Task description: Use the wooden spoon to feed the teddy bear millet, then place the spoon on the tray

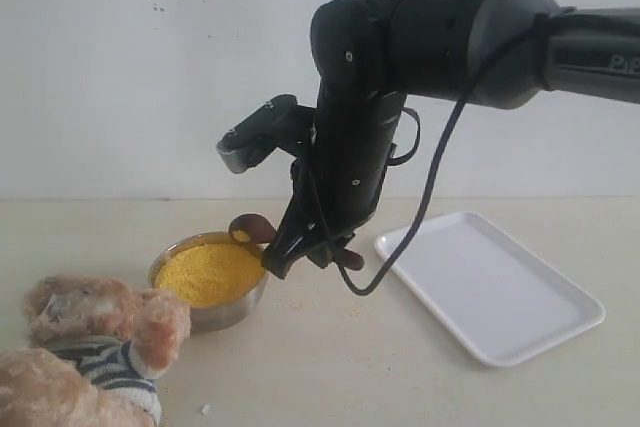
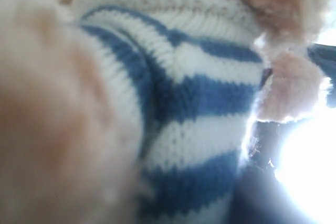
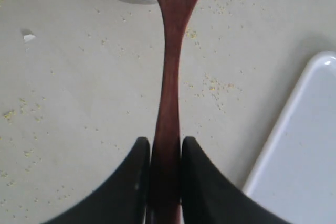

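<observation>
While the right gripper stands clamped on the thin handle of the wooden spoon, jaws nearly together with only the wood between them, the step in hand looks to be carrying the spoon, loaded with millet, to the teddy bear. The spoon hangs in the air at the rim of the steel bowl, its oval end just over the edge of the grain. Its long axis runs close to level across the exterior view, oval end towards the bowl and the bear, handle end towards the tray. To do this well, the oval end should stay hollow side up and travel slowly and level to the bear's muzzle. Stray grains on the table suggest how readily millet spills. The spoon already carries some grain. The bear slumps at the near left corner, its striped shirt filling the left wrist view. The left gripper itself cannot be made out there, so its state is unknown. The tray lies flat, well apart from the bowl.
</observation>
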